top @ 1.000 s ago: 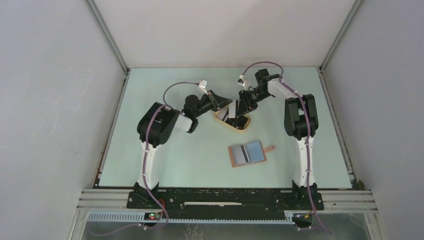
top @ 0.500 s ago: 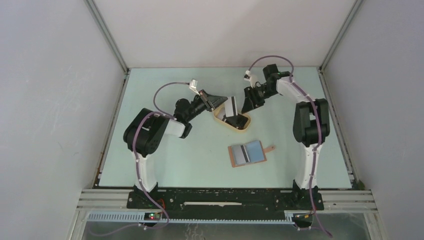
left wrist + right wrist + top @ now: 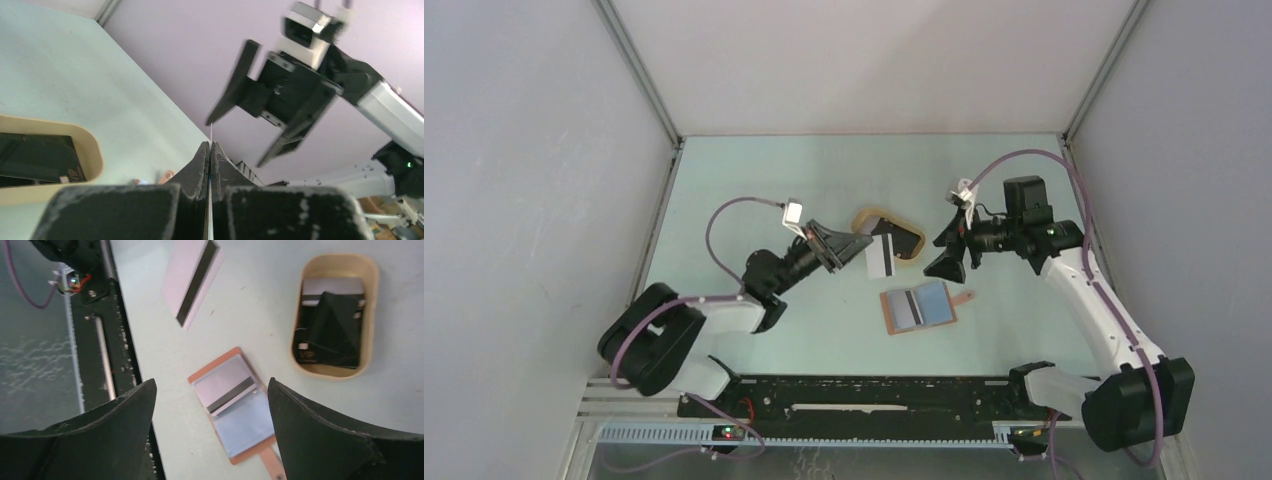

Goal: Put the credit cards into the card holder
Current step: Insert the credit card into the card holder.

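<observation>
Your white-and-black left arm stretches forward, high above the table, its black two-finger gripper clamped tight on a whitish card with a dark stripe. Your right arm angles inward, its black gripper spread wide, holding nothing.

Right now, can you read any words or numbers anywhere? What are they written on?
"VIP": on a black card lying in the beige tray.
Small pale marks beside it on that card: too small to read.
On the white striped card pinched in the left gripper: no words show.
On the striped card tucked in the card holder: no words show.
</observation>
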Robot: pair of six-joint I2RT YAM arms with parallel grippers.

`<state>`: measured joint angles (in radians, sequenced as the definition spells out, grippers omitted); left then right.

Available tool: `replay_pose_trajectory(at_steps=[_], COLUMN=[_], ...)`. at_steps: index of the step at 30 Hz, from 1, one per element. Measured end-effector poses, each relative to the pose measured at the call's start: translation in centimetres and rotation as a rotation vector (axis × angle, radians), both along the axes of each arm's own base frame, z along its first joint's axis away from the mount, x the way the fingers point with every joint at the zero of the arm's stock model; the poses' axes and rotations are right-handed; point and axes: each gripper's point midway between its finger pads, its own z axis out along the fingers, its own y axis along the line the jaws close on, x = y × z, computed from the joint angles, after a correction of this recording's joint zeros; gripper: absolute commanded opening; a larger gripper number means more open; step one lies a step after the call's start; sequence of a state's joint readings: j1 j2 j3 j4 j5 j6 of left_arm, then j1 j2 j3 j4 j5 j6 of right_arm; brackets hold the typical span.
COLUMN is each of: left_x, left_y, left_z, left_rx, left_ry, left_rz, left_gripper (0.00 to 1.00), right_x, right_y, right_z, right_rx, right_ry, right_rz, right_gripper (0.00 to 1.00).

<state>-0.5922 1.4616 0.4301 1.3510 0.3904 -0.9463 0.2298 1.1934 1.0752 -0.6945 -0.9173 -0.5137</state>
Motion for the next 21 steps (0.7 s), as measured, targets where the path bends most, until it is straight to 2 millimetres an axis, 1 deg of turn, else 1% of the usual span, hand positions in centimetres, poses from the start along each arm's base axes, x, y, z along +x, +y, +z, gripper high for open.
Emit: replay_pose_trajectory(at_steps=[1,3,6,7,8,10,13,16,18,21], left_x=[-1.0,-2.9,-5.3,-5.8,-6.0,-5.7,-4.7,-4.3,-4.4,-4.7], left_y=[-0.2,-0.8,-1.2,-1.2,-1.2,-1.0,-0.9,-1.2,-1.4,-1.5], left_z=[0.0,0.0,0.1,-0.1,-0.4,-1.2,-2.3,-3.3,-3.5,-3.1], left_rx=[0.008,0.023,0.026,0.025,0.025,0.032,0.038,0.042,0.042,0.027], left_ry=[-0.011,-0.028,-0.037,-0.031,-0.023,0.0,0.034,0.064,0.07,0.068], left_rz=[0.0,0.005,0.031,0.044,0.06,0.096,0.141,0.15,0.151,0.145], left_gripper=[0.0,0.0,0.0,0.0,0.0,0.0,0.0,0.0,0.0,0.0], right_x=[-0.5,-0.7,-0.4,-0.6,-1.0,-1.9,-2.9,-3.7,-4.0,-4.2], right_y=[-0.1,-0.3,-0.1,0.0,0.4,1.4,2.8,3.7,4.1,4.8], right_z=[-0.4,-1.2,-3.7,-4.4,-5.0,-5.2,-4.4,-3.8,-3.7,-4.0], right_rx=[0.028,0.081,0.151,0.164,0.177,0.198,0.233,0.254,0.263,0.263], right_ry=[0.019,0.088,0.243,0.283,0.327,0.376,0.392,0.406,0.421,0.458], right_rz=[0.007,-0.001,-0.007,-0.006,0.006,0.046,0.117,0.166,0.184,0.199], right_gripper=[0.88,0.87,0.87,0.87,0.87,0.87,0.86,0.85,0.84,0.81])
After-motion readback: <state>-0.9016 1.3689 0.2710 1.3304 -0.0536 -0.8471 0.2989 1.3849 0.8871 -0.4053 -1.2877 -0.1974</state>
